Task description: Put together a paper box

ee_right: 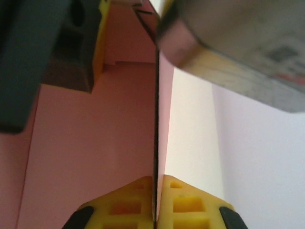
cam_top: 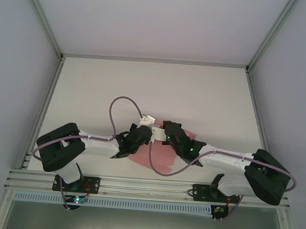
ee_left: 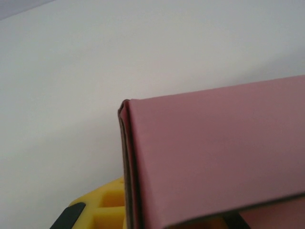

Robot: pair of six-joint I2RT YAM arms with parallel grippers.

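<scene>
One paper box (cam_top: pixel 140 158), a pink card sheet, is sitting over the near middle of one white table (cam_top: pixel 197 91), between two grippers. The right gripper (ee_right: pixel 155 193) is pinching a thin upright edge between its yellow pads (ee_right: pixel 128 205). The left gripper (ee_left: pixel 133 217) is clamping a folded edge. Bare tabletop is spreading far, left and right.

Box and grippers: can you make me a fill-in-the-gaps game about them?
1. The box is made of ___ card.
2. The right gripper is ___ on a thin edge of the box.
3. Its fingers are coloured ___.
4. The table is ___.
Missing words: pink; shut; yellow; white.
</scene>
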